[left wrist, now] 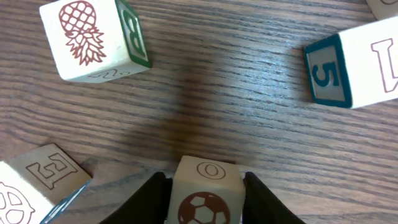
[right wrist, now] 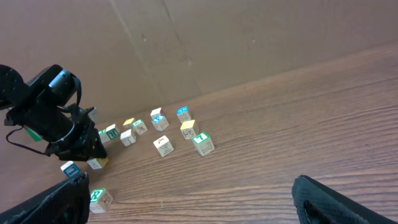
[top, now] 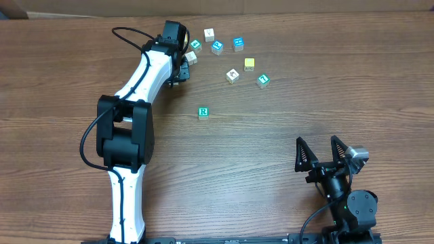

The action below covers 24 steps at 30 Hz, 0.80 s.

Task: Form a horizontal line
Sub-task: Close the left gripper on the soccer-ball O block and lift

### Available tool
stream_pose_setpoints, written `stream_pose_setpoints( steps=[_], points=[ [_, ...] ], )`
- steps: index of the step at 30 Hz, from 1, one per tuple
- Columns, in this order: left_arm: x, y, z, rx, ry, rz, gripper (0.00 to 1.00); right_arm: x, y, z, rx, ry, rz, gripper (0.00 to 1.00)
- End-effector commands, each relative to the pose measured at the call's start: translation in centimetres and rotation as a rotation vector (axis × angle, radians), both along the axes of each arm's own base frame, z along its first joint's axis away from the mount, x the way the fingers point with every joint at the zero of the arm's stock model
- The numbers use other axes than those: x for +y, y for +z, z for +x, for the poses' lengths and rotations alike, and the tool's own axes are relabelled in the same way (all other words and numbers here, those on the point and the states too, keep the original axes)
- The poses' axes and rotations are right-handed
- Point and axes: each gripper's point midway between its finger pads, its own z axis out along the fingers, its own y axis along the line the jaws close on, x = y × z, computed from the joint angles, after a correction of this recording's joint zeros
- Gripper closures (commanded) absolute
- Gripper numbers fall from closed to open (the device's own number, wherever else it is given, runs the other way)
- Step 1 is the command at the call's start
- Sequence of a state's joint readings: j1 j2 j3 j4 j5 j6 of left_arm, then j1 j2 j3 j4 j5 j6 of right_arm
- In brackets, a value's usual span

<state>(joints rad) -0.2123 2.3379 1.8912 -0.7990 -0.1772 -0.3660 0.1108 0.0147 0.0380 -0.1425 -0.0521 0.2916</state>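
Left wrist view: a soccer-ball cube (left wrist: 207, 193), an O on its upper face, is seen pinched by the left gripper (left wrist: 204, 182), whose two dark fingers (left wrist: 151, 200) are pressed against its sides. A pineapple cube (left wrist: 87, 38) with a green B on one side is noted ahead to the left. A cube with a teal 5 (left wrist: 348, 62) is noted ahead to the right, and a cube with an E (left wrist: 46, 177) at the frame's lower left. None of these is touched by the held cube. Overhead view: the left arm (top: 146, 81) is stretched to the far side of the wooden table (top: 305, 102), where most cubes are scattered loosely, not set in a row. A green R cube (top: 203, 112) is found alone, nearer the table's middle and well apart from the cluster. A plain yellow cube (top: 249, 64) is seen near a white-faced cube (top: 232, 76) and a green-faced cube (top: 263, 80). The right gripper (top: 317, 140) is seen at the near right edge, its fingers spread wide. Right wrist view: the same spread is confirmed, one finger at each lower corner of the frame.
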Motion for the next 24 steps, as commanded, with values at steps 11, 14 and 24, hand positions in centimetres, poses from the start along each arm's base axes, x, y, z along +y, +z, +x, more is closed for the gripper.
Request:
stream_pose_setpoints(
  steps=[11, 14, 24],
  points=[
    [0.49, -0.47, 0.0, 0.012, -0.026, 0.027, 0.62, -0.12, 0.27, -0.02, -0.015, -0.004, 0.004, 0.0],
    [0.61, -0.52, 0.0, 0.017, -0.038, 0.014, 0.62, -0.12, 0.27, -0.02, -0.015, -0.004, 0.004, 0.0],
    [0.43, -0.6, 0.26, 0.019, -0.059, -0.055, 0.63, -0.12, 0.27, -0.02, -0.015, -0.004, 0.004, 0.0]
  ],
)
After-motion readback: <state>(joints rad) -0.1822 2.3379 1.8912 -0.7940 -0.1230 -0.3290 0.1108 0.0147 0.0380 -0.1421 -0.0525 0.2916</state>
